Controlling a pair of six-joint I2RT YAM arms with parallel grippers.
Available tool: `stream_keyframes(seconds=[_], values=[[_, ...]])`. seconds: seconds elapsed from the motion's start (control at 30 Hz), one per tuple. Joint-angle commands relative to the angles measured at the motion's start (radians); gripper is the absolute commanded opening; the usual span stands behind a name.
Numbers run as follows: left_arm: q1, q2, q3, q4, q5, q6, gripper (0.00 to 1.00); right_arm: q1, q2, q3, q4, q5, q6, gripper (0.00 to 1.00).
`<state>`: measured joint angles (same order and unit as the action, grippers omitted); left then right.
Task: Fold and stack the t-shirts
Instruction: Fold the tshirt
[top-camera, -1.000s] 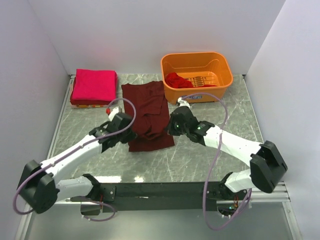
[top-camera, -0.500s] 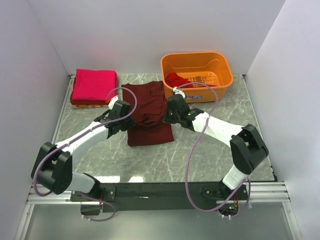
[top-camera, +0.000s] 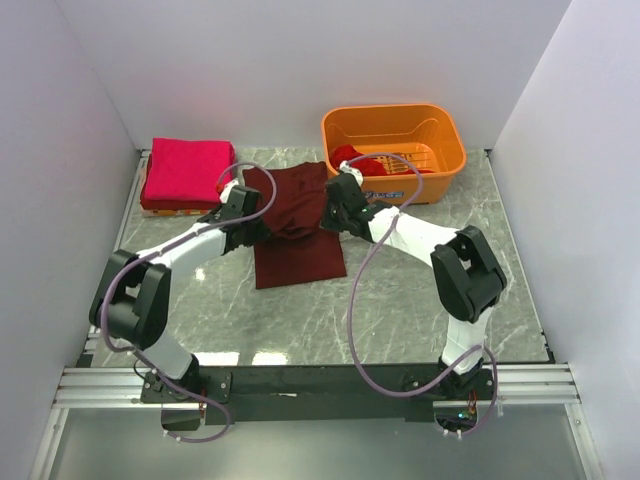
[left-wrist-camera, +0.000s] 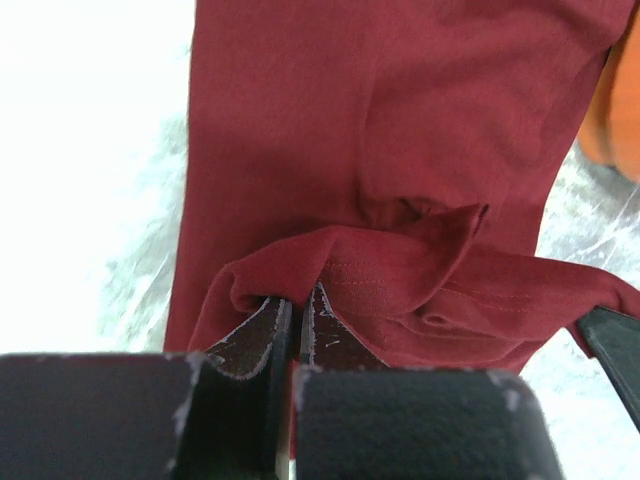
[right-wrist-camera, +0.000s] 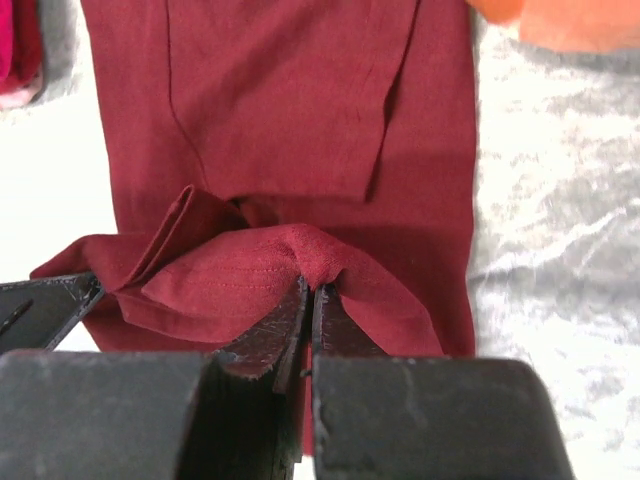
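Fold was underway: dark maroon cloth t-shirt (top-camera: 300, 262) lay mid grey marble table (top-camera: 420, 300), left gripper (left-wrist-camera: 295, 305) and right gripper (right-wrist-camera: 310, 295) each pinched shut on its lifted hem; next probably needed laying hem flat, even release

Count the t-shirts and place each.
3. Dark maroon t-shirt mid-table, pinched by left claw and right claw; folded pink-red t-shirt far left; red t-shirt in the orange basket. More may hide under the folded one.

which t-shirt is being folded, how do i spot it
Start at the orange basket at the far right. Left of it lies the dark maroon t-shirt. It is darkest and spread out, unlike the folded pink-red t-shirt far left and the red t-shirt inside the basket.
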<state>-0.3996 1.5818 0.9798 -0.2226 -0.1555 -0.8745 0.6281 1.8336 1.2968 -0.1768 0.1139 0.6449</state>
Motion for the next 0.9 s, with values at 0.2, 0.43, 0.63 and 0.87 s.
stream_keyframes(seconds=[0.2,0.43,0.63,0.87], values=[[0.025,0.084,0.125,-0.027,-0.044,0.011,0.41,-0.028,0.092,0.151,-0.064,0.001,-0.005,0.3],[0.025,0.029,0.129,-0.05,-0.061,0.016,0.99,-0.025,0.009,0.09,-0.047,-0.005,-0.004,0.6],[0.025,-0.081,0.042,-0.052,-0.003,0.04,0.99,-0.027,-0.111,-0.086,-0.007,-0.055,0.01,0.61],[0.022,-0.252,-0.234,0.002,0.146,0.026,1.0,-0.025,-0.215,-0.284,0.014,-0.134,0.015,0.62]])
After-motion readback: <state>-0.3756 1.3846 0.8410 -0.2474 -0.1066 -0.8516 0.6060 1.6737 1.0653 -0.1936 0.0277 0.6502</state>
